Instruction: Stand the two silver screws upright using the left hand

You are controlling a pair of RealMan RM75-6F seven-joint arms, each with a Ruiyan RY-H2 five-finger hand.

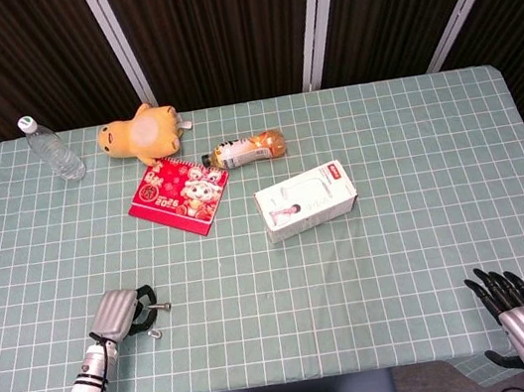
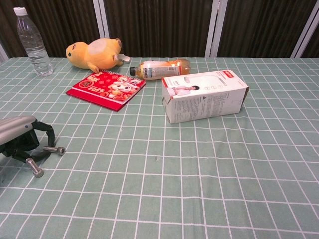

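Observation:
Two silver screws lie flat on the green checked tablecloth near the front left corner. One screw (image 2: 55,149) (image 1: 161,306) points its head to the right, just beyond my left hand's fingertips. The other screw (image 2: 34,168) (image 1: 154,334) lies slanted in front of the hand, close to the thumb. My left hand (image 2: 19,135) (image 1: 121,314) arches over the cloth beside them with its fingers bent down and apart, gripping neither. My right hand (image 1: 523,321) hangs past the table's front right edge with its fingers stretched out and nothing in it.
A white carton (image 2: 204,95) lies mid-table. Behind it are an orange drink bottle (image 2: 159,68) on its side, a red calendar booklet (image 2: 106,86), a yellow plush toy (image 2: 94,52) and an upright water bottle (image 2: 31,41) at the far left.

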